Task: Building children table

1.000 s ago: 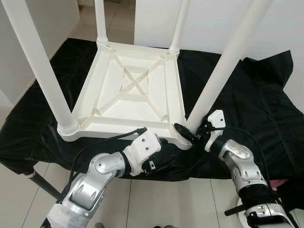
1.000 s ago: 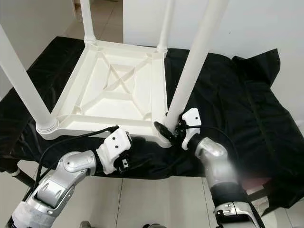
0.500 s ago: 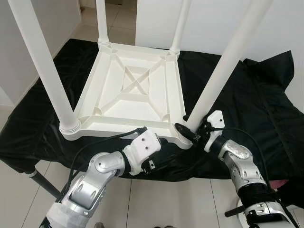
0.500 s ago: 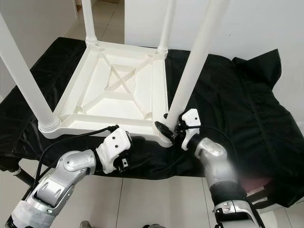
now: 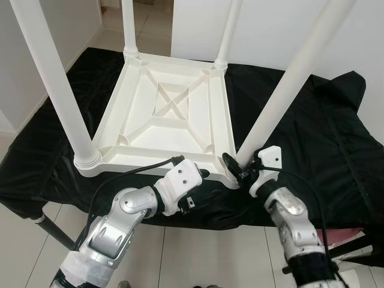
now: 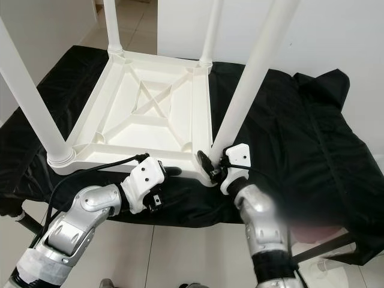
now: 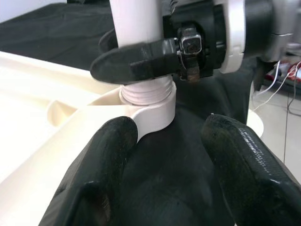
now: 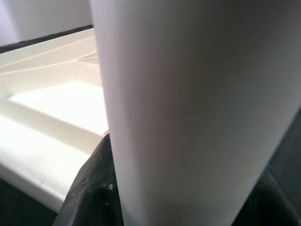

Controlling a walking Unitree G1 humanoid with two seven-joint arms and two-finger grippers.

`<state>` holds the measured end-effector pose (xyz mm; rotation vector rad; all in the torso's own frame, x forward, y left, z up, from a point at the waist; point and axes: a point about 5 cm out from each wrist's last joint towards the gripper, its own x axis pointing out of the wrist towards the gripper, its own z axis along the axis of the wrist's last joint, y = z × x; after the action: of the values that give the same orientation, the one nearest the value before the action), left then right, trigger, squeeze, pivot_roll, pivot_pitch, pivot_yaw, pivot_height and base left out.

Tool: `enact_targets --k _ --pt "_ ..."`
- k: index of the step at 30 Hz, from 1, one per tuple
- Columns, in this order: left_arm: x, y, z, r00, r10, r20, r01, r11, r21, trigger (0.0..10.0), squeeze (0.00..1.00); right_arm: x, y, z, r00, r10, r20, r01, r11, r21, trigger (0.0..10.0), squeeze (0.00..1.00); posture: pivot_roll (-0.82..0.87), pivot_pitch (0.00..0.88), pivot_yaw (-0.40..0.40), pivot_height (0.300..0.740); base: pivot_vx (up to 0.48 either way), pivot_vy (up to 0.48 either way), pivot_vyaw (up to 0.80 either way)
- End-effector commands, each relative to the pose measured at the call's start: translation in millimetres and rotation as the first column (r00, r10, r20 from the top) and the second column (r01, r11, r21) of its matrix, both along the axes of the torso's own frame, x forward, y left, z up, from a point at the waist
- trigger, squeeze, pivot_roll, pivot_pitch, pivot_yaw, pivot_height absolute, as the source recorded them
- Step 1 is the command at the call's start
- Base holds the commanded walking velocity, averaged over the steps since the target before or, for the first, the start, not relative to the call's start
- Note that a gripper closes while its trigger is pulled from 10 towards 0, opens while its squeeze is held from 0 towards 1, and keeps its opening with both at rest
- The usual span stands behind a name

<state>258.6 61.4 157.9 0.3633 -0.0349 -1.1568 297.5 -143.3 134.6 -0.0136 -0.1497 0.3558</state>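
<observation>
A white plastic children's table [image 5: 162, 114] lies upside down on a black cloth [image 5: 312, 138], its legs pointing up. My right gripper [image 5: 237, 170] is shut on the near-right leg [image 5: 282, 96], just above the threaded corner socket [image 7: 150, 101]; one of its fingers [image 7: 136, 63] wraps the leg [image 7: 136, 21]. In the right wrist view the leg [image 8: 188, 103] sits close between the dark fingers [image 8: 94, 188]. My left gripper [image 7: 169, 165] is open low at the table's front edge, beside that same corner, with only cloth between its fingers [image 7: 101, 169].
Three other legs stand at the near-left [image 5: 54, 84], far-left [image 5: 128, 27] and far-right [image 5: 228, 30] corners. The cloth drapes over a low support with a dark strut [image 5: 57, 234] at the front left. Tiled floor [image 5: 204, 258] lies below; white walls stand behind.
My right forearm has swung inward to the left while its gripper keeps hold of the leg. My left gripper has barely moved.
</observation>
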Motion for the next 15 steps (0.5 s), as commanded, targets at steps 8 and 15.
enact_targets --k 8,15 --pt "13.5 11.9 -0.5 0.99 0.14 -0.009 -0.14 0.99 0.009 10.0 0.0 -16.1 25.0 -10.4 0.935 -0.334 -0.12 0.348 0.93 0.121 10.0 0.0 -0.01 0.095 -0.073 0.74 0.0 0.0 0.0" --pt "15.8 12.4 2.5 0.988 0.157 -0.005 -0.157 0.988 -0.007 10.0 0.0 -13.9 28.9 -3.3 0.932 -0.343 -0.114 0.356 0.927 0.12 10.0 0.0 -0.01 0.101 -0.071 0.74 0.0 0.0 0.0"
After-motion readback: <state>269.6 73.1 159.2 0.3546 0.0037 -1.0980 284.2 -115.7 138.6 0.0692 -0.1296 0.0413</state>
